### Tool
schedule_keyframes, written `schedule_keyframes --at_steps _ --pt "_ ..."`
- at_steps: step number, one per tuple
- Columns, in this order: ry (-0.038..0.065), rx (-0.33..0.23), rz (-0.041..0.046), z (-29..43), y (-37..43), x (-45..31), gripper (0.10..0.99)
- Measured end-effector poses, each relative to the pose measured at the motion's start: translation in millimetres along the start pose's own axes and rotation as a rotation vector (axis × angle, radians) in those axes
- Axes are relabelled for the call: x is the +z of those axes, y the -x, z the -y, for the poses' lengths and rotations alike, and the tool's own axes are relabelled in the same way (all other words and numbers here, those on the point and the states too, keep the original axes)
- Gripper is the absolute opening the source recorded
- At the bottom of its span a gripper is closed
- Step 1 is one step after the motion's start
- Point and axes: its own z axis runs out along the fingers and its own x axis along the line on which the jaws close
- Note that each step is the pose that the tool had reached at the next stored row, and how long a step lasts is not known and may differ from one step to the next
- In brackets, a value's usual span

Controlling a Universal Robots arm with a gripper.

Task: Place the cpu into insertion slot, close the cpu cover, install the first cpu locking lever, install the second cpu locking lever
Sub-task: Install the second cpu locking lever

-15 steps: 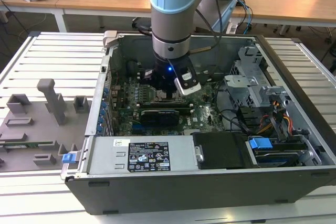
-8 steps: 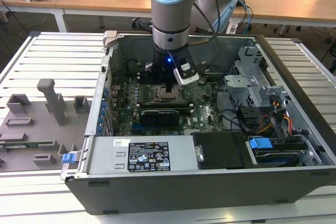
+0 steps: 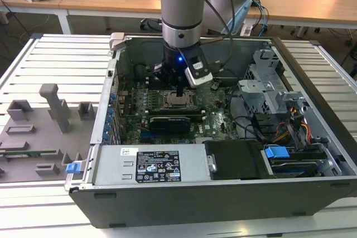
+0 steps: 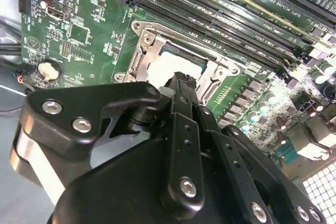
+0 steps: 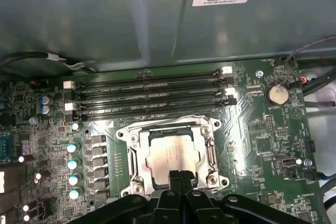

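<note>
The cpu (image 5: 170, 153) lies silver face up in the insertion slot (image 5: 124, 129) on the green motherboard (image 5: 252, 140). The grey metal cpu cover (image 5: 202, 127) lies flat around it, the chip showing through its window. My gripper (image 5: 181, 174) is shut, with nothing visible between its black fingers (image 5: 175, 177); the tips sit at one edge of the cover. The second wrist view shows the gripper (image 4: 181, 78) over the cpu (image 4: 178, 60) and cover (image 4: 140, 56). In the exterior view the gripper (image 3: 179, 94) hangs straight down onto the cpu (image 3: 177, 102) inside the open case. I cannot tell how the levers stand.
Long black memory slots (image 5: 152, 95) run beside the socket and a coin battery (image 5: 276, 94) sits close by. A black expansion card (image 3: 170, 122), a drive cage (image 3: 268, 90) and cables (image 3: 290, 124) crowd the case. A grey fixture plate (image 3: 39, 132) lies at the exterior view's left.
</note>
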Motion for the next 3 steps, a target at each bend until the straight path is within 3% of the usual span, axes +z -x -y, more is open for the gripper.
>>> schedule_keyframes --at_steps 3 --pt "-0.001 0.0 0.0001 -0.1 0.0 -0.6 0.106"
